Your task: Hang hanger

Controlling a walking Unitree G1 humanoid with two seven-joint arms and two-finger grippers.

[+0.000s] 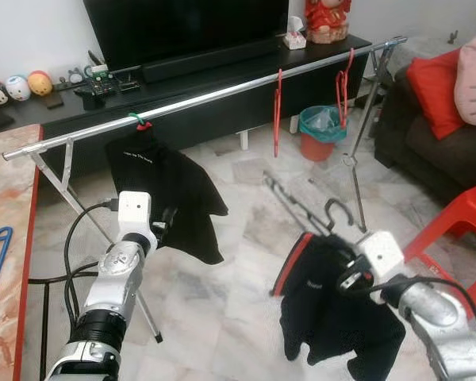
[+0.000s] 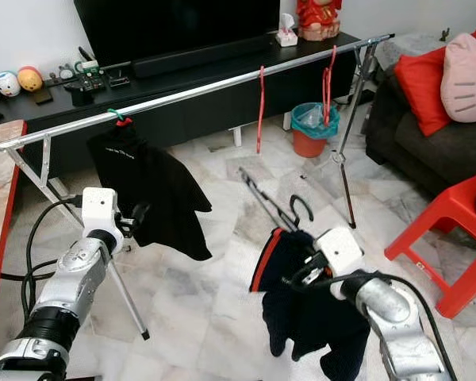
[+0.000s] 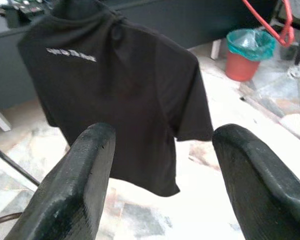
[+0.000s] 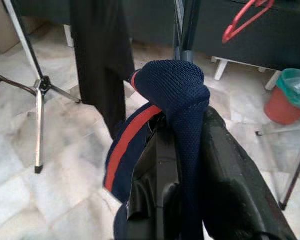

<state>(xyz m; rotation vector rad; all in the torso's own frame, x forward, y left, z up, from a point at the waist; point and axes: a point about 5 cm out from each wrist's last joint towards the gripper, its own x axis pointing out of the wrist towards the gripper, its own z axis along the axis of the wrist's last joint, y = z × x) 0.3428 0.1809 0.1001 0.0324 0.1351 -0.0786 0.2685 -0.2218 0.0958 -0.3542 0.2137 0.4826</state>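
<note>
Black hanger (image 1: 333, 216) half inside a navy, red-striped garment (image 1: 325, 305), clamped in right end effector (image 1: 341, 266); left end effector (image 3: 162, 175) open.

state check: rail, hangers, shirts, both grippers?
Rail: level on its stands.
Black shirt: hung on the rail.
Red hangers: bare, hung on the rail.
Navy shirt: only half on a black hanger, not yet hung.
Right gripper: shut on navy shirt.
Left gripper: open.
</note>
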